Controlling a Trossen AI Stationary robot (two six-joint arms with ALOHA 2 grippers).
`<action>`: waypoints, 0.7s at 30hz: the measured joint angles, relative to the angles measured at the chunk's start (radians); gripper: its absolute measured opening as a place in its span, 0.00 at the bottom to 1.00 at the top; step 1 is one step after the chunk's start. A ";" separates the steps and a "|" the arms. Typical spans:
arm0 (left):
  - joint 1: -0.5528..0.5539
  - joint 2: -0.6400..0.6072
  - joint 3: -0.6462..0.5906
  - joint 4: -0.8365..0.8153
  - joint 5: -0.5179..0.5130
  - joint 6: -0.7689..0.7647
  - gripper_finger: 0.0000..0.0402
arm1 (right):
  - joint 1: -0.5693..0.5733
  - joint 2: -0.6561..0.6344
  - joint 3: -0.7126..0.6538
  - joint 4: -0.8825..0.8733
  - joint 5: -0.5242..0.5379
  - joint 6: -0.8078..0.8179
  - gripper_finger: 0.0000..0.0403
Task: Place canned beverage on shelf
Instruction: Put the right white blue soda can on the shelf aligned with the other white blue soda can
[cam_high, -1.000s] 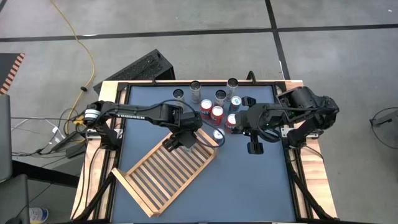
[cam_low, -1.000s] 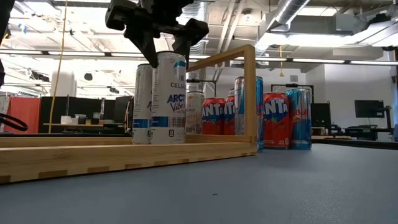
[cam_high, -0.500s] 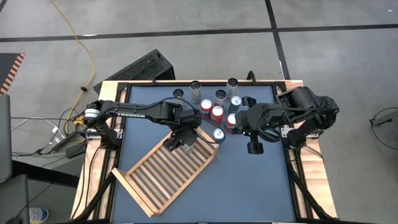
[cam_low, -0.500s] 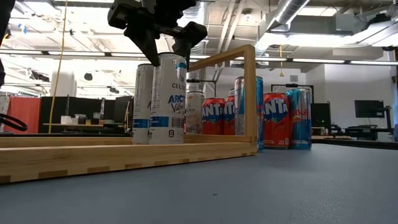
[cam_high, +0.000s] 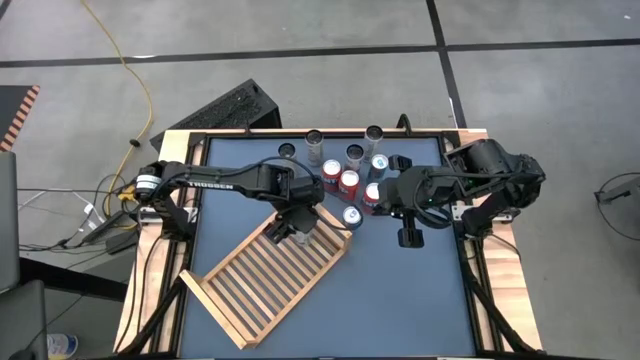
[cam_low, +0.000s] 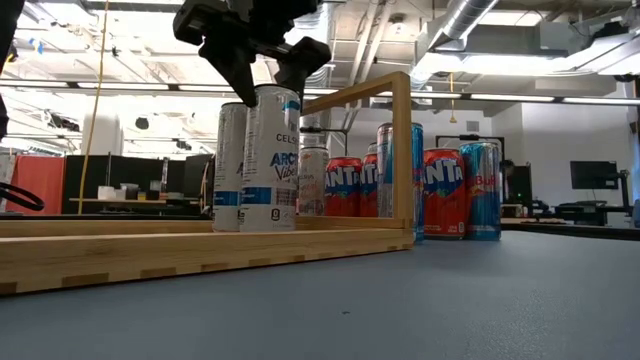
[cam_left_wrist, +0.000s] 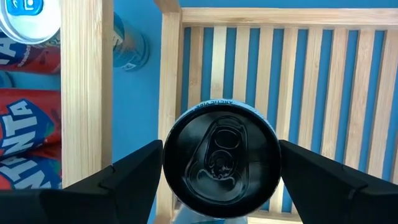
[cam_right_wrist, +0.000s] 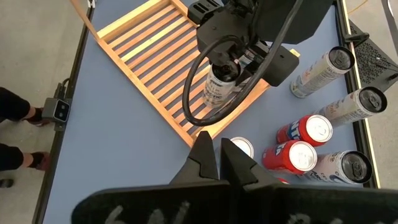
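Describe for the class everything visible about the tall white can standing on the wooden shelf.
The white can is tall and slim, metal by its look, with blue lettering and a dark, unopened pull-tab top. It stands upright on the slats of the shelf, near a corner of the frame. The left gripper sits over its top, fingers spread either side, no clear gap visible.

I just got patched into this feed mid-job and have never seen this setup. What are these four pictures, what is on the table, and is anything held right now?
Two dark robot arms work at a blue table. One camera looks down from above, one sits at table height, and one rides on each wrist. The wooden slatted shelf lies flat on the table. The left gripper sits over a white can standing upright on the shelf, its fingers parted on either side of the top, so the can looks released. The right gripper is shut, empty, waiting beside the loose cans clustered at the table's far side.
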 joint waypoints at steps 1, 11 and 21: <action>-0.002 0.000 0.000 -0.001 0.000 -0.006 0.74 | 0.000 0.000 0.000 0.000 0.000 -0.001 0.00; -0.008 0.000 0.057 -0.017 -0.009 -0.018 0.74 | 0.000 0.000 0.000 0.000 0.000 -0.001 0.00; -0.040 -0.019 0.069 -0.060 -0.037 -0.053 0.74 | 0.000 0.000 0.000 0.000 0.000 -0.001 0.00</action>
